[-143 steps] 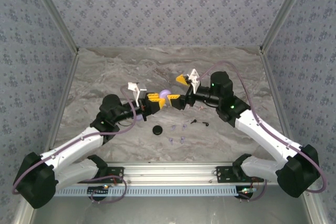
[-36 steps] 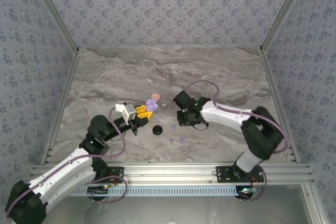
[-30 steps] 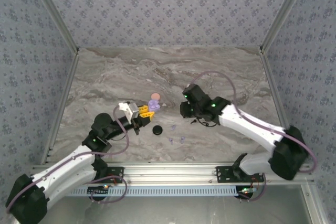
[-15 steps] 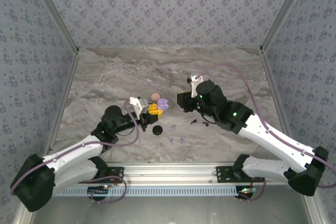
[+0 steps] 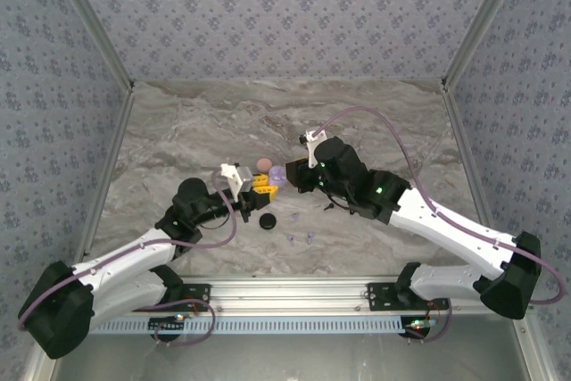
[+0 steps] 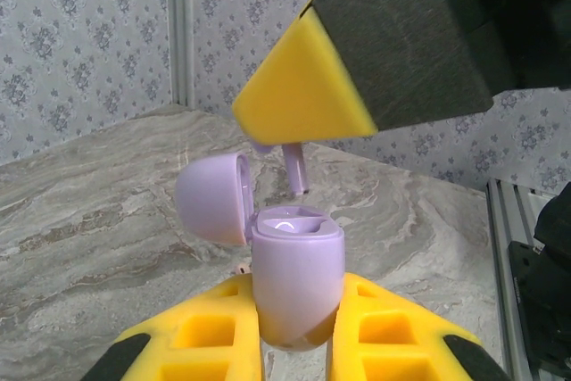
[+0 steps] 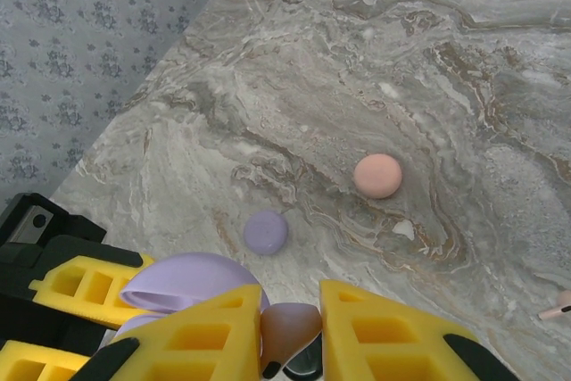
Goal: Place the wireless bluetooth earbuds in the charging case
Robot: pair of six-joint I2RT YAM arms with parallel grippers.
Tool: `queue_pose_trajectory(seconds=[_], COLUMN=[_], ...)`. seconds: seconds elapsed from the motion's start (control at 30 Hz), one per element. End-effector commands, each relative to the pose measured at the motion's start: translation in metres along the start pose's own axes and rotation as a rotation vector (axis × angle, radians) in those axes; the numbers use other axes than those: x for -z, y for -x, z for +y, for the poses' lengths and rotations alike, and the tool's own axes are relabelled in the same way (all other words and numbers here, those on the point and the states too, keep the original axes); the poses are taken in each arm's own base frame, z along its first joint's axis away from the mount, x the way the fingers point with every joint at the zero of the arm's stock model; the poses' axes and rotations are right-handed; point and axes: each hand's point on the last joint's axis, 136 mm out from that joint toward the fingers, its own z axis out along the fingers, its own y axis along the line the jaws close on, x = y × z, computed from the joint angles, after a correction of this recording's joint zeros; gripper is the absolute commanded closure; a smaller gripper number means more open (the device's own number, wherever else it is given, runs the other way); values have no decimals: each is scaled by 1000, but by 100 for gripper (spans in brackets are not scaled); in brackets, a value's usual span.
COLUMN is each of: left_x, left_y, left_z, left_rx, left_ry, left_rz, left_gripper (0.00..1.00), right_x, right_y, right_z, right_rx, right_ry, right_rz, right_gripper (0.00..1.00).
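My left gripper (image 6: 297,305) (image 5: 261,185) is shut on a lavender charging case (image 6: 296,278), held upright above the table. Its lid (image 6: 212,196) hangs open to the left and one earbud slot shows. My right gripper (image 7: 290,314) (image 5: 290,176) is shut on a small earbud (image 7: 287,327), directly above the open case. The lavender stem of that earbud (image 6: 297,167) hangs below the right gripper's fingers (image 6: 303,95), a short gap over the case mouth. In the top view, loose lavender earbuds (image 5: 293,218) (image 5: 300,238) and a black pair (image 5: 337,206) lie on the marble table.
A closed pink round case (image 7: 377,175) (image 5: 264,164) and a lavender round case (image 7: 266,232) lie on the table beyond the grippers. A black round case (image 5: 266,220) sits nearer the front. Patterned walls enclose the table on three sides.
The right arm has swung left and brought its earbud over the open case. The left gripper has lowered the case slightly toward the centre and now holds still.
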Motion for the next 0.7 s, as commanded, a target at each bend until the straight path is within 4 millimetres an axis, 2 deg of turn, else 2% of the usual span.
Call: queue_pose_trajectory(seconds=[0.0,0.27,0.67], left_x=[-2,-2,-2], left_y=[24,24,25], left_z=[-7,-7,-6], left_rx=[-44,-44,-43], left_ry=[-30,-29,-24], left_rz=[-62,-63,-68], left_gripper=[100,100,100], right_x=[4,1,-4], right_y=[20,17,2], right_z=[13,17,17], right_rx=[4,3,2], right_ry=[31,40,30], right_rz=[-53,-44,2], right_gripper=[76,77,76])
